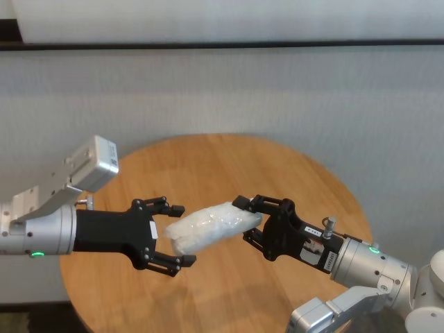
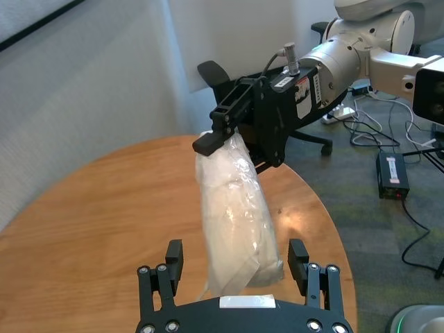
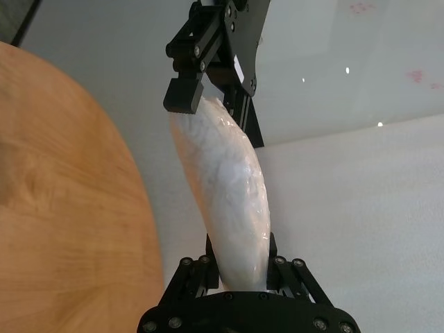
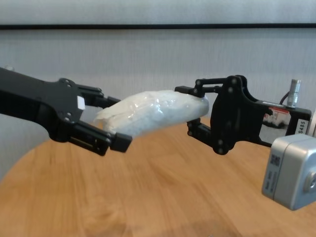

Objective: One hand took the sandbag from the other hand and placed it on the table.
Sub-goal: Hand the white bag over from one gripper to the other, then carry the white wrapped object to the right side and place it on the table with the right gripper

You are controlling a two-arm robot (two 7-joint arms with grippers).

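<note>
Above the round wooden table (image 1: 208, 291), nearest the robot's body, both arms reach inward and meet over its middle. At the robot's right, the right gripper (image 1: 251, 218), black with a red-white label and grey wrist, has its thin fingers clenched on one end of the sandbag (image 1: 208, 227), carrying its weight. This soft white bag in crinkly clear plastic hangs in the air, lying roughly level between the two hands and well clear of the tabletop. At the robot's left, the left gripper (image 1: 172, 237), black with a small white sticker, has its fingers spread wide on either side of the bag's other end; the left wrist view shows gaps beside both pads, so it looks released. Judging by this, the bag is mid-handover, with one hand holding so the other can withdraw. Farthest away is a pale wall
</note>
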